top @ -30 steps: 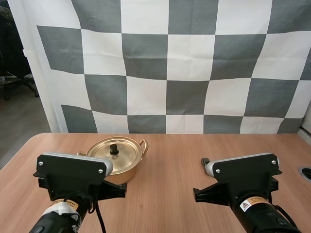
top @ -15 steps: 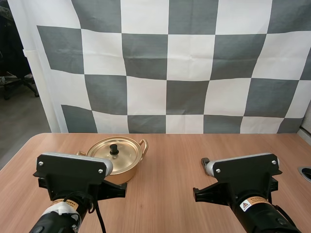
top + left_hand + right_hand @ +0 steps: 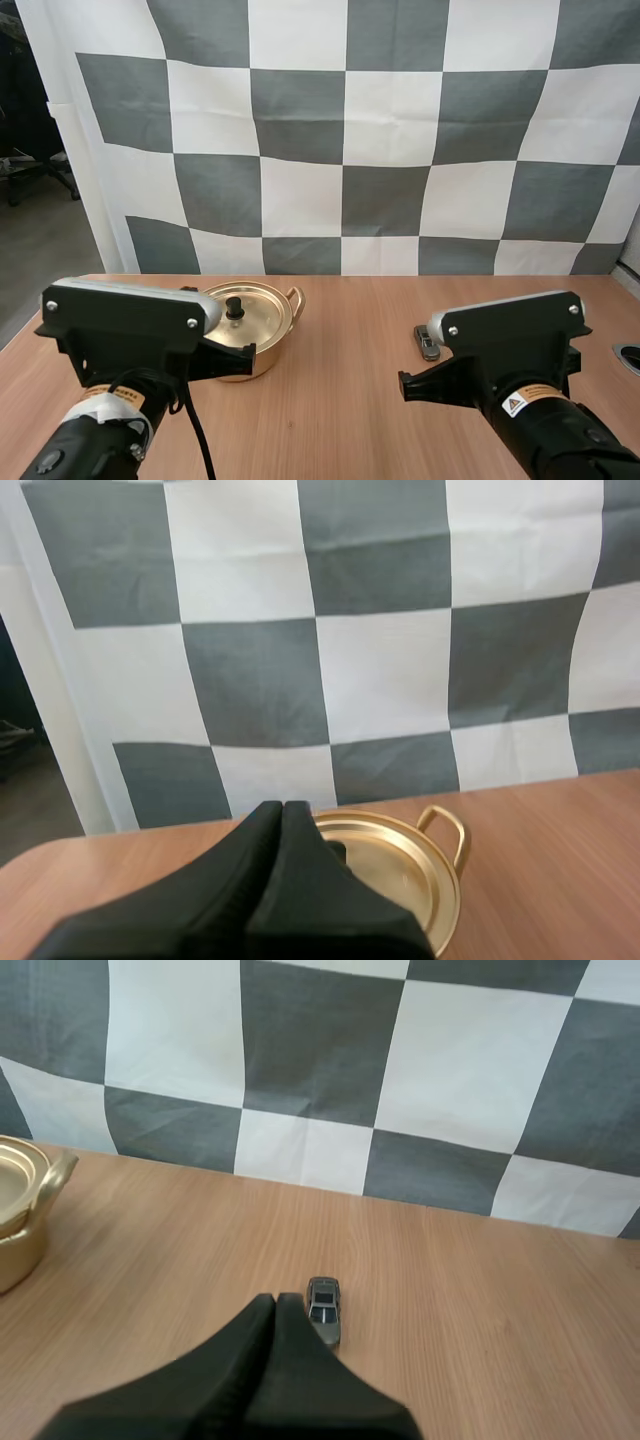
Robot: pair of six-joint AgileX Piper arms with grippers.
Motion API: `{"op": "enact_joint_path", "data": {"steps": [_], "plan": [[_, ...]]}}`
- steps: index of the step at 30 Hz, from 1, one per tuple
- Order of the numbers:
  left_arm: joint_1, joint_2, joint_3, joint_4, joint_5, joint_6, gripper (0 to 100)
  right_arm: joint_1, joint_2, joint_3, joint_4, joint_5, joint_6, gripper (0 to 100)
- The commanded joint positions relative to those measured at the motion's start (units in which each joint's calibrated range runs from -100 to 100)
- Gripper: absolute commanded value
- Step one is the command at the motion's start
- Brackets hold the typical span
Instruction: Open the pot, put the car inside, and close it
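A gold pot (image 3: 262, 337) with its lid (image 3: 245, 312) on stands left of the table's middle; a black knob (image 3: 235, 305) tops the lid. My left gripper (image 3: 283, 810) is shut on nothing, its fingers one dark wedge just short of the pot (image 3: 405, 875), partly hiding the lid. A small grey toy car (image 3: 427, 343) lies on the table to the right. My right gripper (image 3: 275, 1303) is also shut and empty, its tip well above the car (image 3: 323, 1310). The pot's handle (image 3: 52, 1175) shows off to the side there.
The wooden table (image 3: 340, 400) has bare room between pot and car. A dark round hole (image 3: 630, 355) sits at the table's right edge. The left table edge drops off near the pot.
Both arms have risen a little. The right arm no longer covers the car, which is now in the high view. Pot and lid have not moved.
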Motion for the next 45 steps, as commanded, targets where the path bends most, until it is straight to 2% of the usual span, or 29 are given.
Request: {"op": "enact_joint_path", "data": {"steps": [1,7,15,19,23,30,36,43,45], "plan": [[0.03,0.0,-5.0,0.0,0.0,0.0,0,0.0,0.0,-4.8,0.0,-0.2,0.0,0],[0.03,0.0,-11.0,4.0,4.6,0.0,0,0.0,0.0,-9.4,0.0,-0.2,0.0,0],[0.03,0.0,-15.8,5.0,5.5,0.4,0,0.0,0.0,-10.4,0.8,2.2,0.0,0],[0.03,5.6,-17.0,4.1,6.0,0.4,0,0.0,4.4,-10.4,0.0,1.7,0.0,0],[0.03,14.4,-19.7,3.8,6.8,0.4,0,0.0,12.0,-12.4,0.0,1.8,0.0,0],[0.03,29.0,-28.2,3.9,16.8,2.5,0,0.0,30.0,-24.5,0.1,8.3,0.0,0],[0.03,42.0,-33.5,3.8,18.8,2.7,0,0.0,44.9,-34.9,-0.1,16.3,0.0,0],[0.03,57.9,-39.1,3.8,25.5,6.1,0,0.0,57.6,-42.0,-2.2,21.8,0.0,0],[0.03,61.4,-40.9,3.8,27.8,6.1,9,0.0,60.2,-42.7,-3.2,22.1,0.0,3]]}}
